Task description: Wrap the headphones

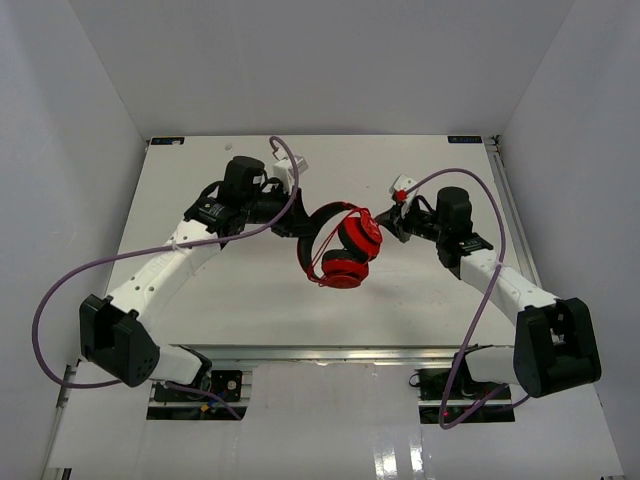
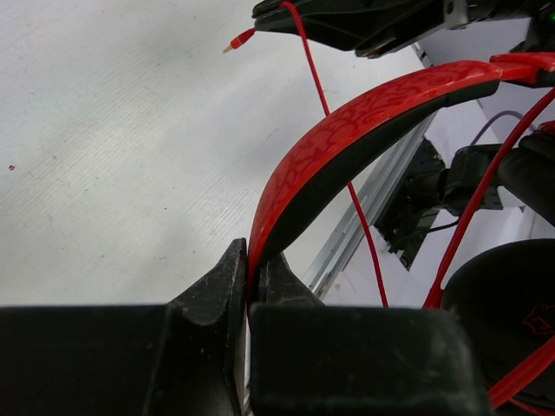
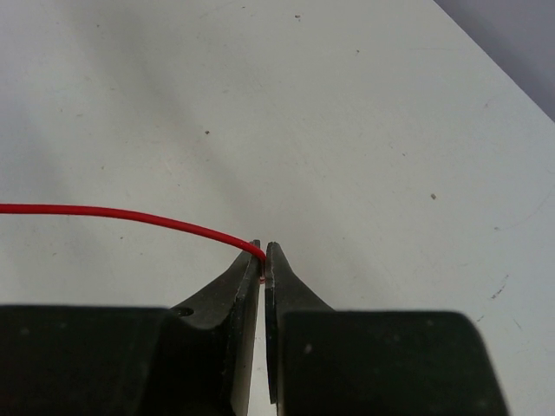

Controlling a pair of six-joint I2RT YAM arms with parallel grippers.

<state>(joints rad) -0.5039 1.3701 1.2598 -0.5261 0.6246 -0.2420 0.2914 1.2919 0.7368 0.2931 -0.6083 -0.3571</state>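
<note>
The red headphones (image 1: 345, 250) hang at mid-table, earcups (image 1: 358, 238) stacked close together. My left gripper (image 1: 303, 226) is shut on the red-and-black headband (image 2: 364, 121), which sits pinched between the jaws (image 2: 251, 269). An earcup (image 2: 512, 303) shows at the lower right of the left wrist view. My right gripper (image 1: 386, 228) is just right of the earcups and shut on the thin red cord (image 3: 130, 215), which enters its tips (image 3: 264, 260) from the left. The cord (image 2: 347, 173) runs up to that gripper, and the plug (image 2: 240, 39) sticks out beyond it.
The white table (image 1: 250, 290) is walled by white panels on three sides. Thick purple robot cables (image 1: 60, 290) loop off both arms. A metal rail (image 1: 330, 352) runs along the table's near edge.
</note>
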